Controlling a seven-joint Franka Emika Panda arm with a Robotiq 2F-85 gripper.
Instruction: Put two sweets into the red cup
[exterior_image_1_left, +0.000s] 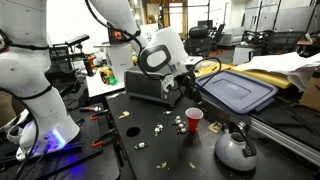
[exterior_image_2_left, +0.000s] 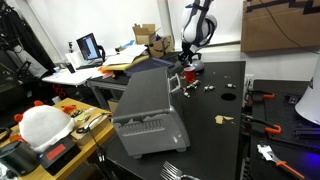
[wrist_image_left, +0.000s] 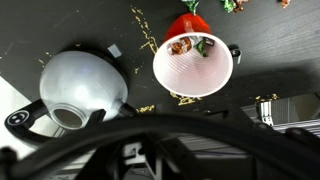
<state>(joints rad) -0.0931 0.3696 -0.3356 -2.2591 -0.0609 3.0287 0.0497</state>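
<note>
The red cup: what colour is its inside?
White; the red cup shows it best in the wrist view.

Small tapered red plastic cup (wrist_image_left: 192, 62): smooth outside, white inside seen finely ribbed, slight gloss. Rounded grey metal kettle (wrist_image_left: 82, 88): satin sheen noted. Black desk (wrist_image_left: 280, 60): matt, smooth. White robot arm shell (exterior_image_1_left: 25, 70): glossy plastic. Brown cardboard box (exterior_image_2_left: 280, 25): matt, papery.

Bright, even light fills the room; shadows on the black counter (exterior_image_1_left: 175, 160) are soft. A blue-violet glow pools by the arm's base (exterior_image_1_left: 55, 140). In the wrist view the cup (wrist_image_left: 192, 72) gleams white, and the near foreground is a dark blur.
</note>
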